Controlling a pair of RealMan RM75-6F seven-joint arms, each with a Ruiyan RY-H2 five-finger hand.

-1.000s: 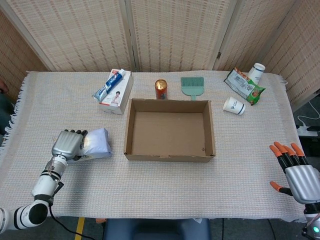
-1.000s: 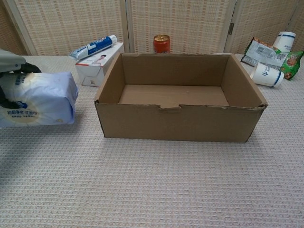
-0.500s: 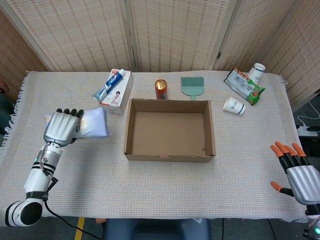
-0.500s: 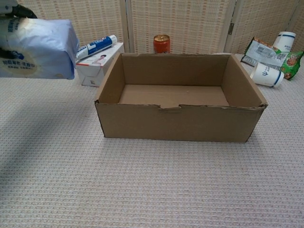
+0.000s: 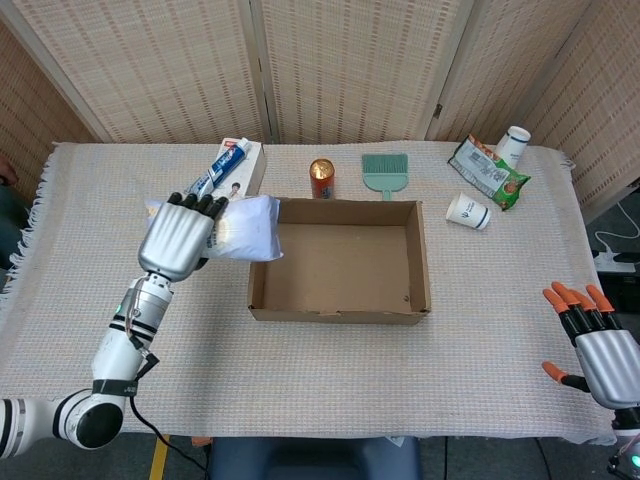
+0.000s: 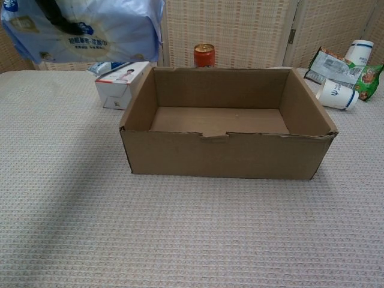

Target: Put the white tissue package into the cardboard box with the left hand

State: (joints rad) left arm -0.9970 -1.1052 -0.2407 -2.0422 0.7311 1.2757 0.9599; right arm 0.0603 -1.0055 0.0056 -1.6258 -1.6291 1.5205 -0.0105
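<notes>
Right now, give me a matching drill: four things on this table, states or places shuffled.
Things:
1. white tissue package
2. brown cardboard box
3. small orange can
4. white paper cup with a dark rim

States or places:
A. lying on its side, right of the box
B. held up in the left hand, at the box's left wall
C. open, nothing inside
D. upright just behind the box's far wall

Pairs: 1-B, 2-C, 3-D, 4-A
</notes>
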